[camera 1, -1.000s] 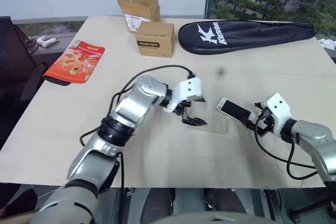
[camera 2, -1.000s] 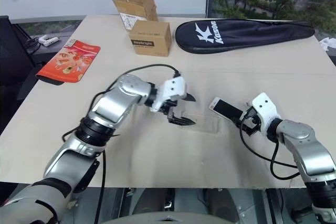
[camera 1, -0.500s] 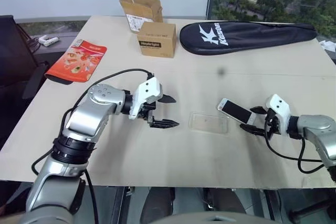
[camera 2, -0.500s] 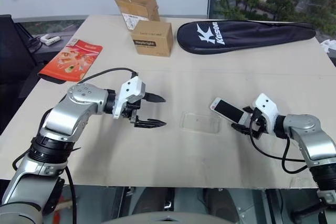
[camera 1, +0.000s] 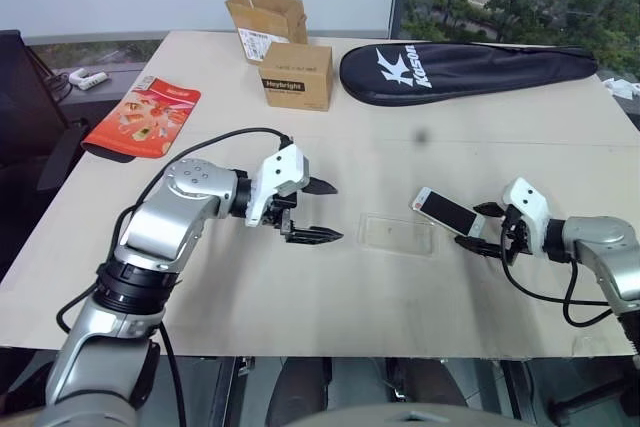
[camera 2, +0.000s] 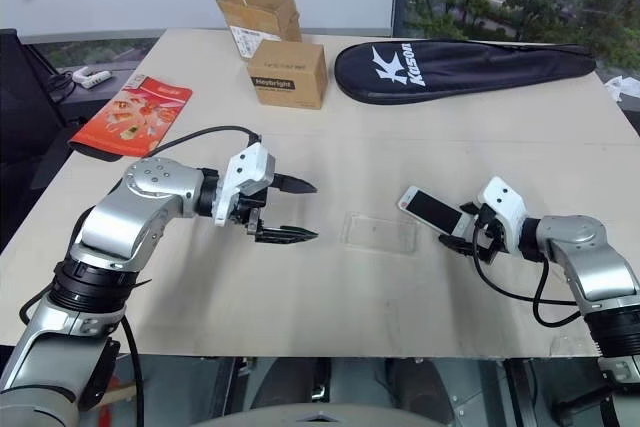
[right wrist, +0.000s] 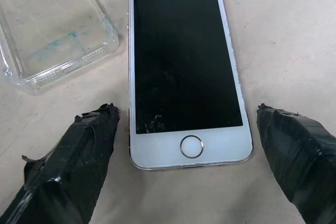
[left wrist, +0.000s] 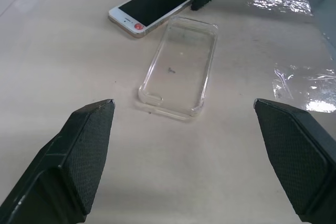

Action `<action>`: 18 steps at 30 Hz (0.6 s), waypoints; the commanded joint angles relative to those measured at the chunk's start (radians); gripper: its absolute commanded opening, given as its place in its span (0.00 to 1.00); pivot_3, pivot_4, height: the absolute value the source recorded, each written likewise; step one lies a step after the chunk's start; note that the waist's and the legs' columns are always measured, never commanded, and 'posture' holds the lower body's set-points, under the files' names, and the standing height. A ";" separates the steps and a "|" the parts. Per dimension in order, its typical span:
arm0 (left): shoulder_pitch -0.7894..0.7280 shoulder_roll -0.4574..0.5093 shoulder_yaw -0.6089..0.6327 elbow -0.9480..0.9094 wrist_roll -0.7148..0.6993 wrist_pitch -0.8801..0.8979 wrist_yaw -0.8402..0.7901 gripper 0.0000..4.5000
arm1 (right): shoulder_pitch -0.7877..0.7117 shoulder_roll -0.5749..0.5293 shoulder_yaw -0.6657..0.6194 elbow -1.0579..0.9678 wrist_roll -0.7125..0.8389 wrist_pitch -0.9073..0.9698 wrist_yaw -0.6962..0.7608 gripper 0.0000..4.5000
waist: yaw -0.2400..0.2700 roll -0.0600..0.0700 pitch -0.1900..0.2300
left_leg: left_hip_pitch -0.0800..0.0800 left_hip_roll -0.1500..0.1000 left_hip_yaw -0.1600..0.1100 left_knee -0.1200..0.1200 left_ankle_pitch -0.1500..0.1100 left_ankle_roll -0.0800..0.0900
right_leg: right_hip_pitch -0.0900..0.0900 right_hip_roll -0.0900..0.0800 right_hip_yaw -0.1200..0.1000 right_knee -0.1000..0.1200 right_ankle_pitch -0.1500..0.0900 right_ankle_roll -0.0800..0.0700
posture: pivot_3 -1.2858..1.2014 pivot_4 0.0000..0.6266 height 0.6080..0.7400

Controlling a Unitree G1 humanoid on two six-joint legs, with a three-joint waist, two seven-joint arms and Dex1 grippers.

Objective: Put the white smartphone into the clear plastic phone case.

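- head views: your white smartphone (camera 1: 444,212) lies screen-up on the pale bench (camera 1: 400,287), with the clear plastic phone case (camera 1: 397,232) just beside it at its 8 o'clock, hollow side up. neither is held. the left end effector (camera 1: 318,212) hovers at the case's 9 o'clock, jaws wide apart and empty. the right end effector (camera 1: 484,230) sits at the phone's 4 o'clock, fingers spread and empty, likely lined up to take the phone by its long edges.
- at the bench's 12 o'clock you have two cardboard boxes (camera 1: 283,44) and a black racket bag (camera 1: 465,68), and at 10 o'clock a red snack pouch (camera 1: 142,117); all stand well apart from the work.
- left wrist view: the case (left wrist: 180,65) reads as a thin glossy shell with rounded corners, one corner nearly touching the phone (left wrist: 153,7). the textured black fingers (left wrist: 73,161) frame it from a distance.
- right wrist view: the phone (right wrist: 185,66) shows a black glass screen, white bezel, round home button and a red sticker at its far end. the taped fingers (right wrist: 79,156) straddle its near end without touching.
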 commanded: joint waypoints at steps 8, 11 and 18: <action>-0.062 -0.021 -0.016 0.058 0.003 -0.063 -0.003 0.98 | 0.046 0.004 0.020 0.006 -0.010 0.031 0.015 1.00 | 0.001 0.000 0.000 | 0.000 0.000 0.000 0.000 0.000 0.000 | 0.000 0.000 0.000 0.000 0.000 0.000 | 0.52 0.24 0.94; -0.064 -0.019 -0.019 0.063 0.003 -0.066 -0.002 1.00 | 0.043 0.014 0.023 -0.002 -0.008 0.037 0.011 0.82 | 0.001 0.000 0.000 | -0.001 0.000 0.000 0.000 0.000 0.000 | 0.000 0.000 0.000 0.000 0.000 0.000 | 0.52 0.24 0.94; -0.076 -0.025 -0.028 0.077 0.011 -0.074 0.000 1.00 | 0.031 0.019 0.015 0.002 -0.015 0.027 0.014 0.65 | 0.001 0.000 0.000 | -0.001 0.000 0.000 -0.001 0.000 0.000 | 0.000 0.000 -0.003 0.000 0.000 0.000 | 0.52 0.24 0.94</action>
